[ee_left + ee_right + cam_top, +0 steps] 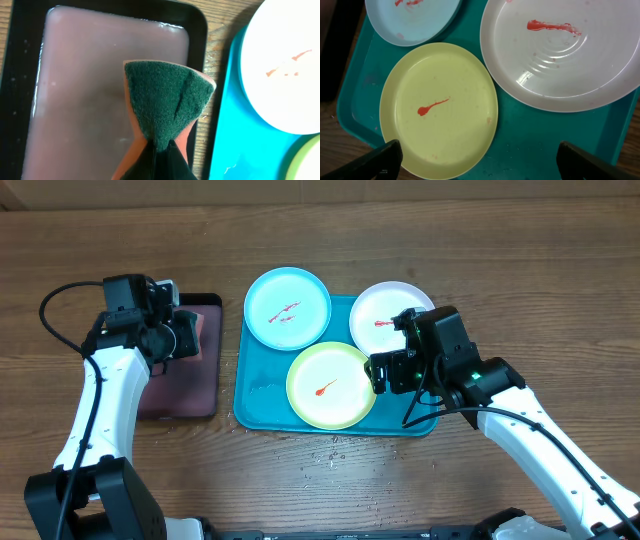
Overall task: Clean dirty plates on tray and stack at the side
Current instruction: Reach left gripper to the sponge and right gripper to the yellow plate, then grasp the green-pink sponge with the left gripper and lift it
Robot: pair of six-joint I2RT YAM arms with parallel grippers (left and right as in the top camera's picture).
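Right wrist view: the yellow plate (455, 85) looks light, stiff and slick, best pinched at its rim; right gripper (480, 156) gapes wide; left gripper (160, 149) clamps a sponge (167, 100).

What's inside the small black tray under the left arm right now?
Cloudy pinkish liquid fills the black tray. The left jaws grip a green-faced sponge over its right side, hiding what lies beneath.
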